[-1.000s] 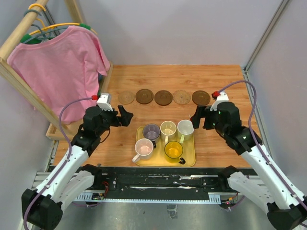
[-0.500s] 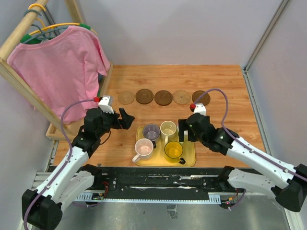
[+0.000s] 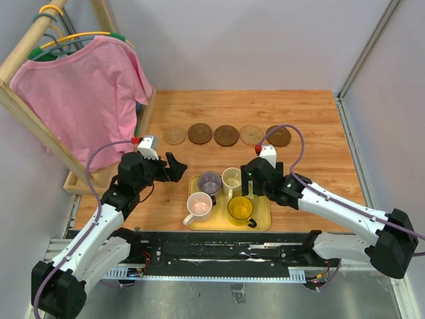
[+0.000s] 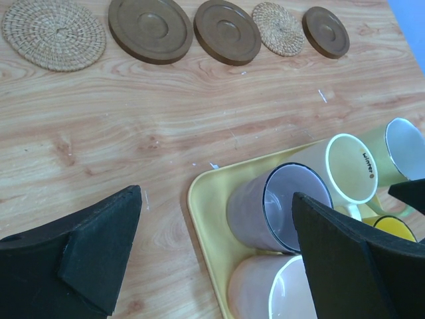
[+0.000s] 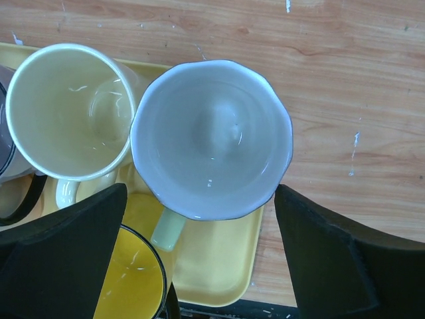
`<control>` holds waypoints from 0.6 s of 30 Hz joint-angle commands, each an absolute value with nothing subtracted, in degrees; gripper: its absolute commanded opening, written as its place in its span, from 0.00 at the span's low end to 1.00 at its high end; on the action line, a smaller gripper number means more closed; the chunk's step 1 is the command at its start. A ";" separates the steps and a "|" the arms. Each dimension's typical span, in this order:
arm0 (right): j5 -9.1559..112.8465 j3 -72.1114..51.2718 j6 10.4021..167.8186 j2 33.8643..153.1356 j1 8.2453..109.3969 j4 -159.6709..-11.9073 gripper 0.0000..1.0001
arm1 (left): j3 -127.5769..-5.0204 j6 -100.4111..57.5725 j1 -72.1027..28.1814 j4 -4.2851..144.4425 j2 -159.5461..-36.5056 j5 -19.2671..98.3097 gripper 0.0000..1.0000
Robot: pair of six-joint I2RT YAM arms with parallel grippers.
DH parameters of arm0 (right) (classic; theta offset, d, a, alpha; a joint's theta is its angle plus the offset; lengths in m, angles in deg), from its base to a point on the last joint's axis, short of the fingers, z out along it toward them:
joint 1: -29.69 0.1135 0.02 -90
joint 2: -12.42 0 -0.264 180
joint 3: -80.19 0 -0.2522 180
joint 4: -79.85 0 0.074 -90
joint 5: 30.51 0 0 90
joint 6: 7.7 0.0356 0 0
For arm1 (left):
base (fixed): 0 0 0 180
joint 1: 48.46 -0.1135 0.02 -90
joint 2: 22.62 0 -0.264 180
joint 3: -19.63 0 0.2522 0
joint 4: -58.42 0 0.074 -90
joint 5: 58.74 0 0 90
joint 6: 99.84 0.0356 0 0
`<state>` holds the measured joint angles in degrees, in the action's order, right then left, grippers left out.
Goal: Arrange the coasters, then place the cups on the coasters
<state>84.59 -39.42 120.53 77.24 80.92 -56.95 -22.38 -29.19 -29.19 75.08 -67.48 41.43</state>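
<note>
Both apart: left end effector (image 3: 175,166), right end effector (image 5: 199,191); right flanks pale-green cup (image 5: 211,136), hidden overhead.

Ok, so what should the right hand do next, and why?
Probably lower the right gripper a little and close it on the whitish cup. Its jaws are open, one on either side of that cup. The cup stands on the yellow tray. The coasters lie in a row with nothing on them, so a cup looks ready to go over.
</note>
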 commanded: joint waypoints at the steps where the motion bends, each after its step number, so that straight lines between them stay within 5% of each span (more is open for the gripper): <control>1: 86.70 -40.73 123.25 78.11 81.75 -57.18 0.93 | -22.10 -29.97 -28.94 71.96 -67.91 42.79 0.99; 18: 90.75 -45.65 128.69 71.40 81.64 -49.39 0.77 | -21.77 -31.42 -28.88 70.36 -67.48 44.00 0.99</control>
<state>87.47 -44.38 126.24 74.15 80.92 -54.03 -22.36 -30.90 -29.19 72.30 -68.20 42.99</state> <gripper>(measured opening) 0.779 0.989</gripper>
